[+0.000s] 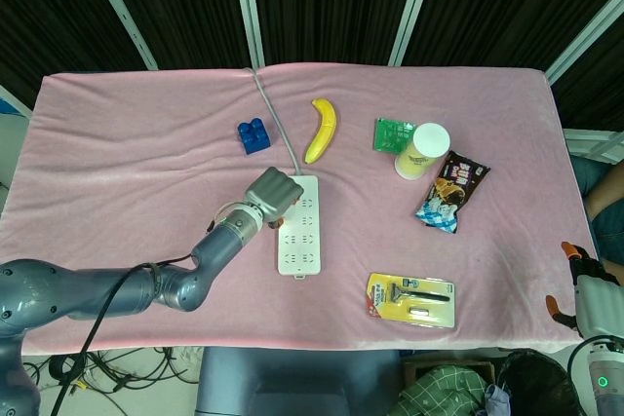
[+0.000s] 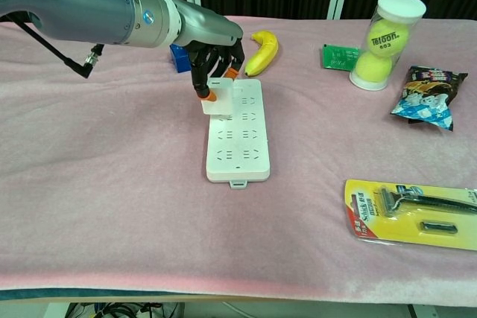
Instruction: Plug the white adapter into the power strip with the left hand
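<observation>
My left hand (image 2: 212,56) (image 1: 271,192) grips the white adapter (image 2: 217,95) and holds it at the left edge of the white power strip (image 2: 240,133) (image 1: 301,231), near the strip's far end. The adapter's lower part touches or hovers just over the strip's left sockets; I cannot tell whether its pins are in. In the head view the hand hides the adapter. The strip lies lengthwise on the pink cloth with its grey cord (image 1: 274,119) running to the back edge. My right hand (image 1: 585,284) shows at the lower right corner of the head view, off the table.
A blue brick (image 1: 253,135) and a banana (image 1: 322,130) lie behind the strip. A green packet (image 1: 391,132), a tennis ball can (image 2: 386,41) and a snack bag (image 2: 428,106) stand at the right. A yellow razor pack (image 2: 414,214) lies at the front right.
</observation>
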{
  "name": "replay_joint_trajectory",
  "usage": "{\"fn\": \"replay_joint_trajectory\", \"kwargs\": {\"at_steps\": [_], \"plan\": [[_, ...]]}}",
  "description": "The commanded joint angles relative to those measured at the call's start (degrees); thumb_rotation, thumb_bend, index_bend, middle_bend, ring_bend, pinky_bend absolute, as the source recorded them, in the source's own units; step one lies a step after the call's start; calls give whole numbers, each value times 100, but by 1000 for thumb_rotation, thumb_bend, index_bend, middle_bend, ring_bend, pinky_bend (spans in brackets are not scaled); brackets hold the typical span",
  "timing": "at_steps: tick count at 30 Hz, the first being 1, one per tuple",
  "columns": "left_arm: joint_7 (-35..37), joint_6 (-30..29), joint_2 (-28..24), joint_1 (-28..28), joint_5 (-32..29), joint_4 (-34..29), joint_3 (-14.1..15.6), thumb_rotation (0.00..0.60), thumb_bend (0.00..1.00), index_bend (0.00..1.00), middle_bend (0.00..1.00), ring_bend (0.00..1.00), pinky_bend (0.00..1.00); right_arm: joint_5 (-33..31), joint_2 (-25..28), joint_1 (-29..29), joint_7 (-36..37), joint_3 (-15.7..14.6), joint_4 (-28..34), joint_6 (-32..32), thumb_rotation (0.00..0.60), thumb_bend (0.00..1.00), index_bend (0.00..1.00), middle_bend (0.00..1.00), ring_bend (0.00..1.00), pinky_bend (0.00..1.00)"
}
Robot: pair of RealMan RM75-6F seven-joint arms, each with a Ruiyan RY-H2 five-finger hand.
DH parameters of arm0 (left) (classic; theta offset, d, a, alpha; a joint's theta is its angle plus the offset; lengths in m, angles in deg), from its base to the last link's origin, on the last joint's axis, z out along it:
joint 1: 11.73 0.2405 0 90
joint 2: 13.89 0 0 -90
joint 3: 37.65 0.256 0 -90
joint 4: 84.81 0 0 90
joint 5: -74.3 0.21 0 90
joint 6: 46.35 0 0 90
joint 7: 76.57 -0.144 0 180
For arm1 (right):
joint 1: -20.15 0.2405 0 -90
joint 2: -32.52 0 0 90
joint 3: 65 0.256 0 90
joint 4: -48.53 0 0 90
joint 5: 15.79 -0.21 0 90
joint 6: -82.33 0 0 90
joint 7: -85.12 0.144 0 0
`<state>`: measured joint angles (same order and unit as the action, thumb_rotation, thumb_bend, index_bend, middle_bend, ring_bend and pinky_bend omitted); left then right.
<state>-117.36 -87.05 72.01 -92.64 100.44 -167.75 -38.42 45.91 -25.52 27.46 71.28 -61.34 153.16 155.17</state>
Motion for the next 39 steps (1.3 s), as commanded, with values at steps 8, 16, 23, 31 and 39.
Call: {"fn": "replay_joint_trajectory", "kwargs": {"at_steps": [8,16,23,31,39], "plan": [[21,66,104,-54,-45,125,62,600,372,566,580,404,462,13,0,0,4,-7,5,-1,600,285,83,92,162,272],[-27,76,208,-170,-118,216,52,600,371,566,580,404,462,12,0,2,10,-7,4,-7,600,285,82,92,163,272],[-125,55,332,-288,-202,294,67,600,372,567,582,404,462,25,1,5,17,-16,4,-23,600,284,82,92,162,272],[-316,31,483,-452,-414,411,112,600,377,571,585,404,463,31,7,9,23,-22,12,-37,600,285,83,92,162,272],[-391,66,681,-500,-487,635,176,600,382,580,594,414,472,30,9,9,35,-22,12,-40,600,285,82,92,162,272]]}}
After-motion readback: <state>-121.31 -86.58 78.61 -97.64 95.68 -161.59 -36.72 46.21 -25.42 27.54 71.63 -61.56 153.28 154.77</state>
